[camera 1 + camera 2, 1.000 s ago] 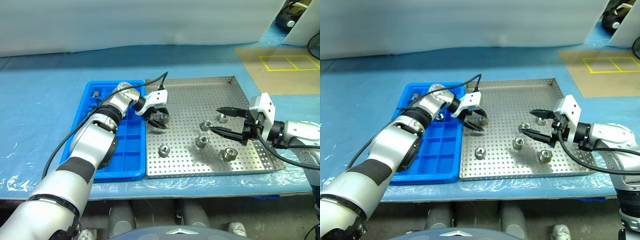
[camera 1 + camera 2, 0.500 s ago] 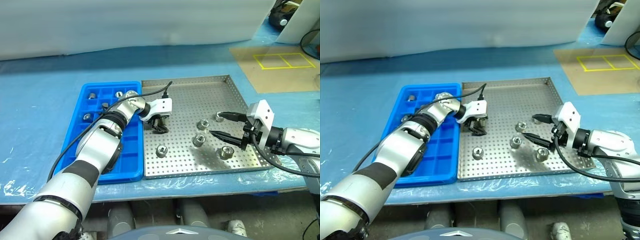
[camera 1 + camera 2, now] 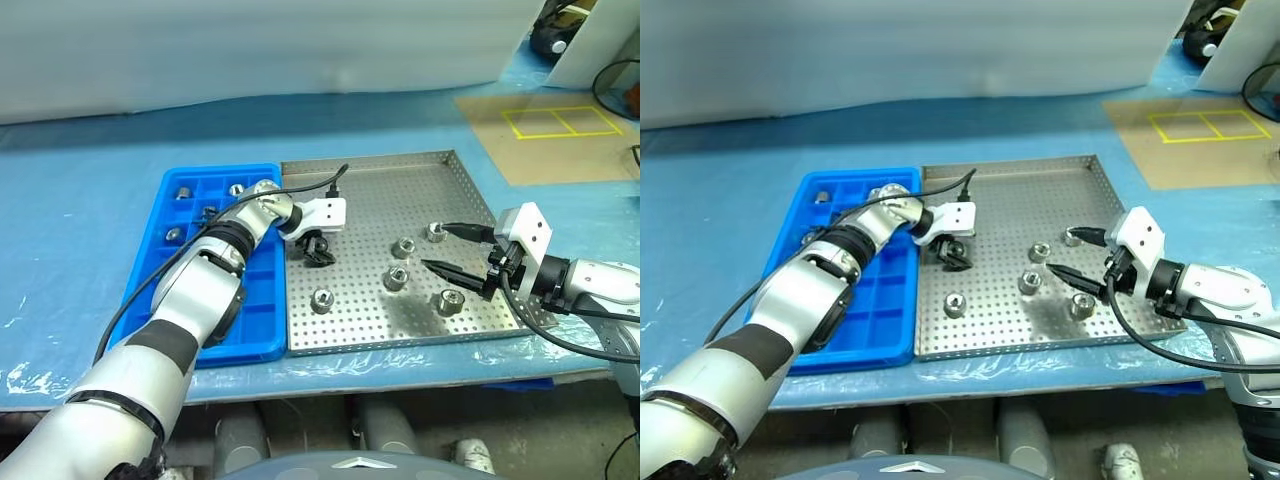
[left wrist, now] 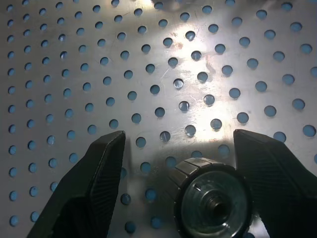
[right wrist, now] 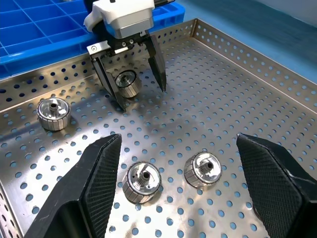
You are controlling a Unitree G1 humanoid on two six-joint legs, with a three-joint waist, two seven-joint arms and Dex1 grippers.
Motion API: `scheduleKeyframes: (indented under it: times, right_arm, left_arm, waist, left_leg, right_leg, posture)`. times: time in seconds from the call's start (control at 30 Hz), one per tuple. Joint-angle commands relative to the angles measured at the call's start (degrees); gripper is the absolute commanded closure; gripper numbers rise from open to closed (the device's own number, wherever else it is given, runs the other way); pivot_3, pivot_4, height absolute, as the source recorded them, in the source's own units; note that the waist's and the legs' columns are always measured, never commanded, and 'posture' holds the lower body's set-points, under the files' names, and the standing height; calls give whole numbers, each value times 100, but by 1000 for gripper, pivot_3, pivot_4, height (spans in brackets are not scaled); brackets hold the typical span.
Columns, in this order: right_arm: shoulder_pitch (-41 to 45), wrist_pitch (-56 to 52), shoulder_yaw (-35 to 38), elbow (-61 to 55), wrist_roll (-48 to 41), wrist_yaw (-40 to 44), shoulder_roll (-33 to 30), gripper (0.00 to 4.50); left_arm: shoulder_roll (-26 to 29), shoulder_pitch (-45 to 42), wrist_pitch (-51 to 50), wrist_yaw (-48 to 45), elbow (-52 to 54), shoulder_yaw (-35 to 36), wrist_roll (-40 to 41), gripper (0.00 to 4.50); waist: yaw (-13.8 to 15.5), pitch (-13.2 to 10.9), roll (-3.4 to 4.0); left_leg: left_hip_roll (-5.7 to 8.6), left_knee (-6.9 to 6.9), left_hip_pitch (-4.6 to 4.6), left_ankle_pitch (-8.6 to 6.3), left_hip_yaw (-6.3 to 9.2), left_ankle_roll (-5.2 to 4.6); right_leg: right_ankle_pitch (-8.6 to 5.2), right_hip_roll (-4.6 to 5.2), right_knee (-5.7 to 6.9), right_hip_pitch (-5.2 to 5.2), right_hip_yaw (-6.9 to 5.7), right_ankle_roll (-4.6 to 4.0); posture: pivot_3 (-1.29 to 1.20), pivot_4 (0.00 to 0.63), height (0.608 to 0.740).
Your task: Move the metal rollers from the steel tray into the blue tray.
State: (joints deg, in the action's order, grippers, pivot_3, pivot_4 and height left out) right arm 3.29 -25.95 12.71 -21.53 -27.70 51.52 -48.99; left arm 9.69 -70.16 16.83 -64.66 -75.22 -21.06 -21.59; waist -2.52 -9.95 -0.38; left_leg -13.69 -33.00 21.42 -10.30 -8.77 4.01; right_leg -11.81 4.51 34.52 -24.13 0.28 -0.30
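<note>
Left gripper (image 5: 132, 82) fingers spread astride ridged silver metal roller (image 4: 212, 198), apparently untouched, ready to pinch | right gripper (image 3: 452, 250) fingers spread, waiting.

a blue plastic sheet (image 3: 80, 210) covers the table, with yellow floor tape (image 3: 560, 122) beyond.

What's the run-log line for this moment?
left gripper: open, straddling roller | right gripper: open, empty | steel tray: six rollers

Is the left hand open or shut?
Open: the left hand straddles a metal roller on the steel tray, fingers apart from it.
</note>
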Motion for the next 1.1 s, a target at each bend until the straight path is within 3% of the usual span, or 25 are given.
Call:
scheduleKeyframes:
  times: [0.03,0.6,0.7,0.8,1.1]
  right_arm:
    - [38,167,97,-39,43,-11,32,674]
    - [131,300,-30,68,291,-88,196,674]
    - [84,328,-57,51,377,-95,186,645]
    - [88,313,-56,45,393,-105,209,645]
    - [178,344,-116,117,455,-129,242,645]
  left_arm:
    - [314,17,-34,-41,-176,-329,-427,795]
    - [390,157,83,-655,-147,-400,-456,795]
    - [363,189,168,-694,-132,-346,-398,1377]
    - [318,183,93,-663,-129,-285,-349,2332]
    - [399,146,85,-590,-130,-281,-368,2574]
  waist:
    - [-46,1,1]
    - [-147,7,11]
    - [-147,19,25]
    - [-146,32,39]
    - [-145,39,45]
  left_leg:
    - [-1,2,3,-1,0,-1]
    - [-1,34,9,-8,-4,-12]
    - [-1,42,9,-9,-6,-14]
    - [-1,56,7,-9,-9,-14]
    - [-1,57,4,-11,-10,-17]
  right_leg:
    - [0,-1,0,0,-1,1]
    - [19,-3,-30,-5,-5,-33]
    - [20,-3,-42,-4,-3,-34]
    - [21,-3,-60,2,-2,-35]
    - [22,-2,-67,6,-2,-37]
  posture:
    - [-507,150,740]
    - [-503,150,740]
    - [-508,150,740]
    - [-508,150,740]
    - [-495,150,740]
